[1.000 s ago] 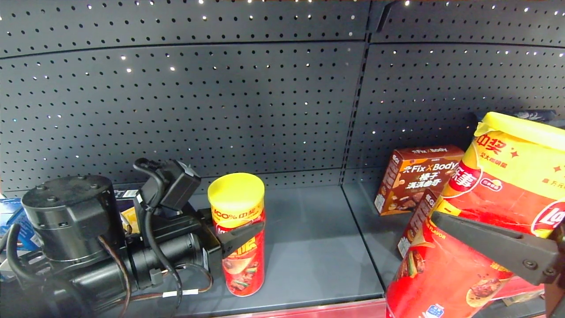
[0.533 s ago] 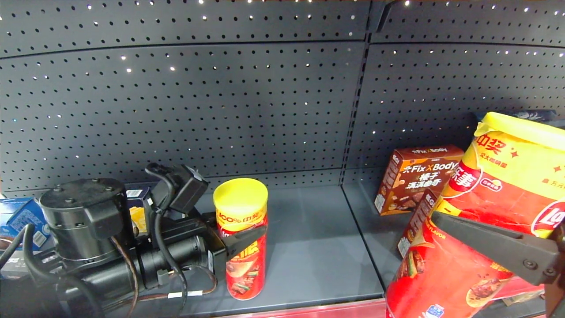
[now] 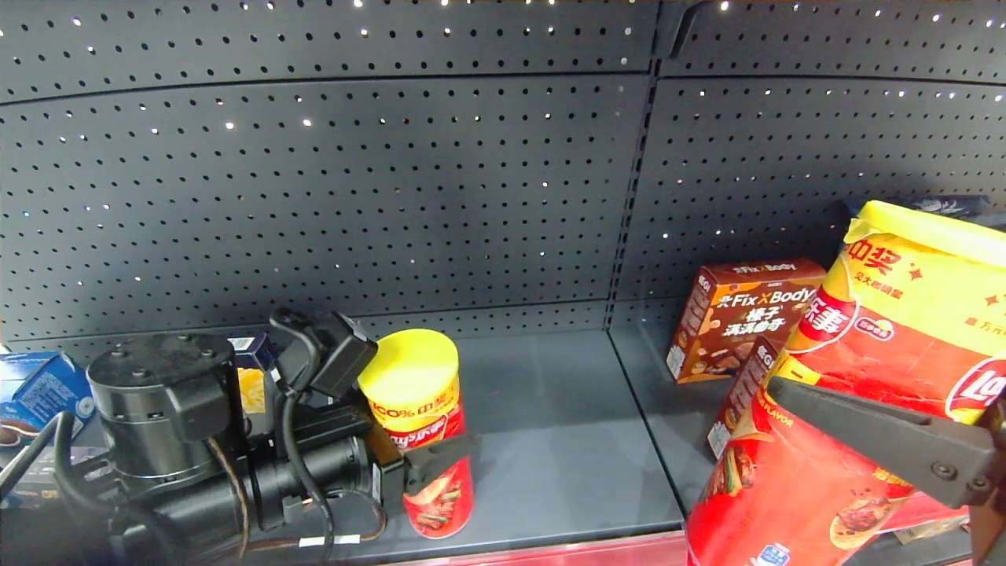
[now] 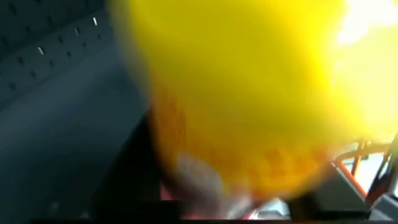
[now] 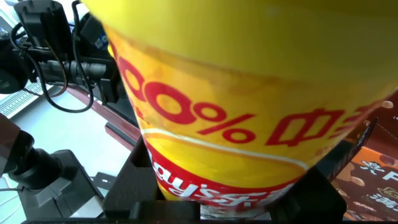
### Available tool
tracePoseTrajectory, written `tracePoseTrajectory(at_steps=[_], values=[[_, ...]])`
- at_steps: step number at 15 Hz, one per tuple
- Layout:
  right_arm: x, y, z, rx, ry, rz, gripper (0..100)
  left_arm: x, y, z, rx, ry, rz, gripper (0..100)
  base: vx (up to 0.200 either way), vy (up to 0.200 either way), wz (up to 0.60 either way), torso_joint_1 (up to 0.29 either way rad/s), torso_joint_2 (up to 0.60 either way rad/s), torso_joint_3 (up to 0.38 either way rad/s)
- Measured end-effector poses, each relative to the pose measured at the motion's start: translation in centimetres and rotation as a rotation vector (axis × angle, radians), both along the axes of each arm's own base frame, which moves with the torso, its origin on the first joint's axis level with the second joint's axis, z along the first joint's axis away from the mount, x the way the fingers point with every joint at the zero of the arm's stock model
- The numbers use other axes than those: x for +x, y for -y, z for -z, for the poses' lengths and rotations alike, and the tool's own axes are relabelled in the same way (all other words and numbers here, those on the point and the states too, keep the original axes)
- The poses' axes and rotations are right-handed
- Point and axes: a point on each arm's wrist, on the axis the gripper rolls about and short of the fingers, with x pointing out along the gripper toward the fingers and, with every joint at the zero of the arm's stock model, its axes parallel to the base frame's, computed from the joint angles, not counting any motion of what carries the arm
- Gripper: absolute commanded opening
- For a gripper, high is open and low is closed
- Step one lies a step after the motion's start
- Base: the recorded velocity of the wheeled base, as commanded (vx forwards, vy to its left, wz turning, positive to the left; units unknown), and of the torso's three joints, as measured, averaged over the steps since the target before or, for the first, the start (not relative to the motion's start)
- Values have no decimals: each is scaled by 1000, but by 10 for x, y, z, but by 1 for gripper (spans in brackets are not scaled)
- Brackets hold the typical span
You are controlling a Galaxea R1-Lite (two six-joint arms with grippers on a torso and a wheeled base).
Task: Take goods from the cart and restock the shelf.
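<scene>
Left claw (image 3: 431, 465) is letting go of the chip can (image 3: 413, 401) across its lower body, opening on it from the robot's left. That can is at the front of the shelf (image 3: 550, 440), its long axis tilted off upright: the yellow lid leans left toward the wrist and the base is down near the front lip. By my judgement it needs righting before release, or it may topple. Right claw (image 3: 872, 444), well apart, is clamped on another chip can (image 3: 904, 330), in front of the brown boxes (image 3: 743, 314).

Can (image 3: 419, 417) on shelf (image 3: 550, 440) left, boxes (image 3: 743, 314) right, another can before them
</scene>
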Motion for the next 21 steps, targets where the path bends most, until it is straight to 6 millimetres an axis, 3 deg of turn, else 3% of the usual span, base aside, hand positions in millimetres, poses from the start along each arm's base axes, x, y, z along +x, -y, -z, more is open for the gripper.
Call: tracePoseTrajectory(at_steps=[7, 21], values=[[0, 0, -1, 2, 3, 0, 0, -7, -2, 2, 4, 0, 7, 100, 0, 0, 0, 0, 0, 0], [1, -1, -2, 3, 5, 0, 0, -48, -30, 0, -11, 26, -11, 100, 0, 0, 0, 0, 0, 0]])
